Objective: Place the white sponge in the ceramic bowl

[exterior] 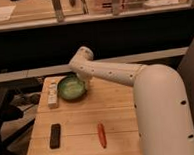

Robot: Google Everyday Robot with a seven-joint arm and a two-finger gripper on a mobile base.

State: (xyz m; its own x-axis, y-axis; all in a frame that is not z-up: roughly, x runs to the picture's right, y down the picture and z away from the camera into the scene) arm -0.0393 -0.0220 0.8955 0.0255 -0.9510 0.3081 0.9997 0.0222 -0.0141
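Note:
The ceramic bowl [71, 88], round and glossy green, stands at the far left part of the wooden table [83, 123]. My gripper [84, 82] hangs down from the white arm [110, 71] over the bowl's right rim. The arm's end hides most of it, so I cannot see whether it holds anything. A white oblong piece [52, 94], possibly the white sponge, lies on the table just left of the bowl, close to its rim.
An orange carrot [101, 135] lies near the table's front middle. A black oblong object [55, 135] lies at the front left. A dark counter with a pale ledge [35, 71] runs behind the table. A dark chair part [2, 108] stands at the left.

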